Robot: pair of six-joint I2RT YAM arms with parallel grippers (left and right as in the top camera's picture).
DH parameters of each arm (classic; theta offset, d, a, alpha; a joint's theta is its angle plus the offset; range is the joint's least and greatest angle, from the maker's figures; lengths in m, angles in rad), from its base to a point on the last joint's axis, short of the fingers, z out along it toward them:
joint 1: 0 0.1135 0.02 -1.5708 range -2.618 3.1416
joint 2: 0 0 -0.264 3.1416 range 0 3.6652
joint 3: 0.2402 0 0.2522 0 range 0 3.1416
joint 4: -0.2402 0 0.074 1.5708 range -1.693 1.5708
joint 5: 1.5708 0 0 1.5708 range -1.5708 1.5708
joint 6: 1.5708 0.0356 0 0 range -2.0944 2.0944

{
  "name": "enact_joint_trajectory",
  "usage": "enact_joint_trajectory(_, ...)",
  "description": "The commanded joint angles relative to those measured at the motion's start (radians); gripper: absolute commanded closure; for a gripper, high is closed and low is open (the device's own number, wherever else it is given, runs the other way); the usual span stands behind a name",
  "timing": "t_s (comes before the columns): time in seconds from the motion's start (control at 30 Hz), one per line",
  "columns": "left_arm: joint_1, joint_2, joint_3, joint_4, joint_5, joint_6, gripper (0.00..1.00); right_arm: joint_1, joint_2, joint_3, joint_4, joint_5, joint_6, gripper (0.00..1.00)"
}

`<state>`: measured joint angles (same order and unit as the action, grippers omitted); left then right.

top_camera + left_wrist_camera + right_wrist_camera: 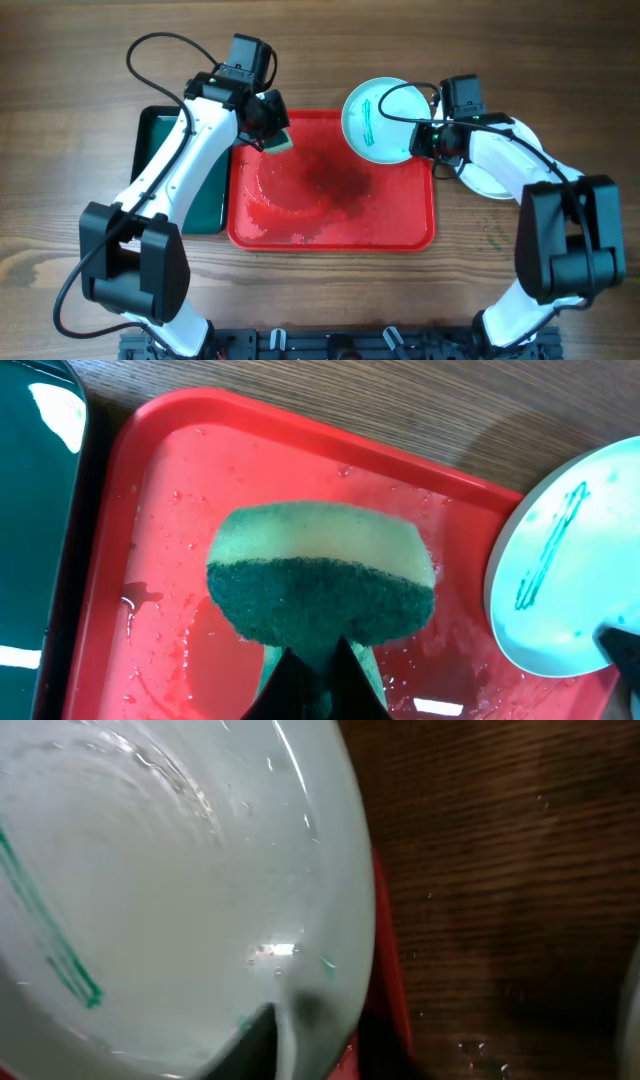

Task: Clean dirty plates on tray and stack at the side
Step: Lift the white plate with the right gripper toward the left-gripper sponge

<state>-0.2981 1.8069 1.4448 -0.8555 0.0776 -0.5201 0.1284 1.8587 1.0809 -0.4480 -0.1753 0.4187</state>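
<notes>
A wet red tray [330, 235] lies in the middle of the table. My left gripper [272, 130] is shut on a green and yellow sponge [320, 575] and holds it over the tray's far left corner [160, 480]. My right gripper [428, 140] is shut on the rim of a pale plate [378, 120] with a teal smear, held tilted above the tray's far right corner. That plate fills the right wrist view [170, 900] and shows at the right of the left wrist view [570, 570]. Another plate [492, 182] lies on the table under my right arm, mostly hidden.
A dark green tray [160, 140] lies left of the red tray, partly under my left arm; its edge shows in the left wrist view [40, 530]. Water streaks and a dark wet patch [330, 180] cover the red tray's floor. Bare wooden table [60, 200] surrounds both trays.
</notes>
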Motion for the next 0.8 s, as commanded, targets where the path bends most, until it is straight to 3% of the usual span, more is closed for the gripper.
enact_joint_trajectory(0.0,-0.002,0.011,-0.005,0.005,0.011,0.015,0.96,0.003,0.030,0.011,-0.006,-0.047,-0.086,0.96)
enact_joint_trajectory(0.2,-0.002,0.011,-0.005,0.008,0.011,0.015,0.96,0.006,0.017,0.011,-0.110,-0.214,-0.132,0.96)
enact_joint_trajectory(0.37,-0.002,0.011,-0.005,0.008,0.011,0.015,0.96,0.034,-0.026,0.011,-0.222,-0.225,-0.196,0.96)
enact_joint_trajectory(0.57,-0.002,0.011,-0.005,0.008,0.011,0.015,0.96,0.042,-0.124,0.013,-0.244,-0.114,-0.314,0.55)
enact_joint_trajectory(0.77,-0.002,0.011,-0.005,0.008,0.011,0.015,0.96,0.043,-0.101,0.012,-0.036,-0.087,-0.475,0.51)
